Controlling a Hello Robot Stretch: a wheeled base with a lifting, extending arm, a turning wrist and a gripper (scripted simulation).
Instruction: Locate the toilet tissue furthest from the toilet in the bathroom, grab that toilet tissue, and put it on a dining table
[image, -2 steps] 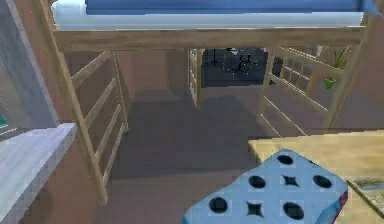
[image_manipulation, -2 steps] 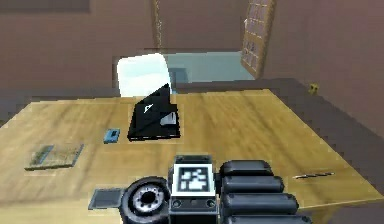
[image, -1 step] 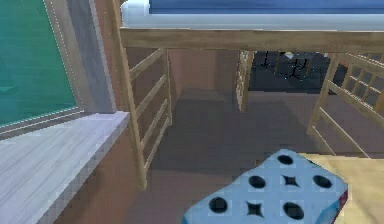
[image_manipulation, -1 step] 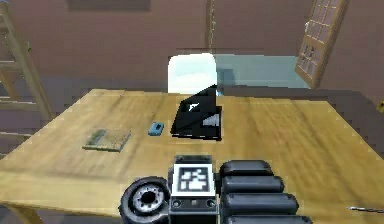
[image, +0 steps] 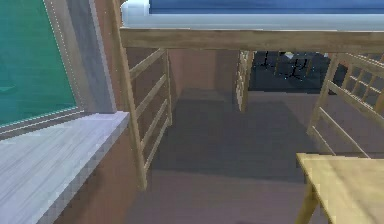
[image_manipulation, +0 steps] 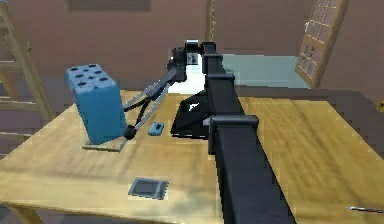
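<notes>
Arm (image_manipulation: 235, 150) is out over wood table (image_manipulation: 300, 140), prob just parked across it, not a reach imo. Gripper (image_manipulation: 132, 126) tips end by blue block (image_manipulation: 95, 100) w/ round holes on top. Stuff sits on the table behind it, so can't tell if it holds anything. Flat black slab (image_manipulation: 190, 118) + small grey square (image_manipulation: 150, 187) lie on the grainy top. Fwd: pale timber bunk frame (image: 250, 40) w/ slatted ladder (image: 150, 100), teal window (image: 30, 60) over smooth grey sill (image: 50, 160). Tissue: can't tell where; reads as bedroom, so bathroom search likely pending
</notes>
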